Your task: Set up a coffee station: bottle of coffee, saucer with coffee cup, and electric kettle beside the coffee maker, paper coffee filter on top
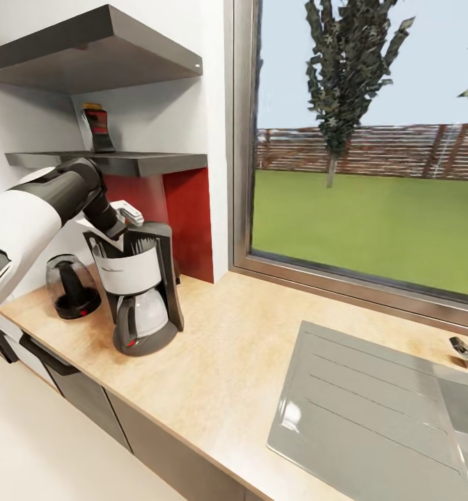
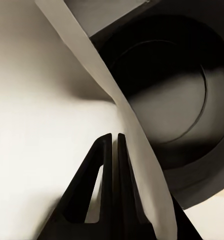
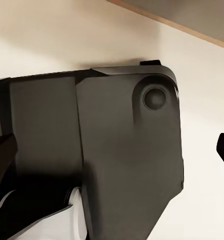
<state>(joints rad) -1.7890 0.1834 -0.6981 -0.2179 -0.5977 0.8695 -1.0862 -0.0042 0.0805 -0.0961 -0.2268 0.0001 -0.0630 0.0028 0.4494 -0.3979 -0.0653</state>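
Left gripper: two black wedge-shaped fingers pressed together with only a thin slit between them, pinching a sheet of thin white paper, the paper coffee filter. The sheet is smooth and matte and curves in a band over the round, dark, hollow top of the coffee maker. In the head view the glossy black-and-white left arm reaches from the left to the top of the coffee maker, where the white filter sits at the machine's upper edge.

The coffee maker is a tall black body with a white front panel, a rounded glass carafe and a small red switch at its base. It stands on the kitchen countertop, a tan wood-grain slab over grey cabinet fronts. Just to its left stands the electric kettle, squat, rounded, of dark smoky glass on a black base. To the right an inset grey steel sink with ribbed drainer is set in the worktop.

Far left, on the thinner dark grey kitchen shelf, stands the bottle of coffee, dark with a yellow-orange lid. A red panel lies below the shelf.

Right gripper: whether the fingers are apart or closed cannot be told; the right wrist view shows a smooth dark grey housing over a pale surface.
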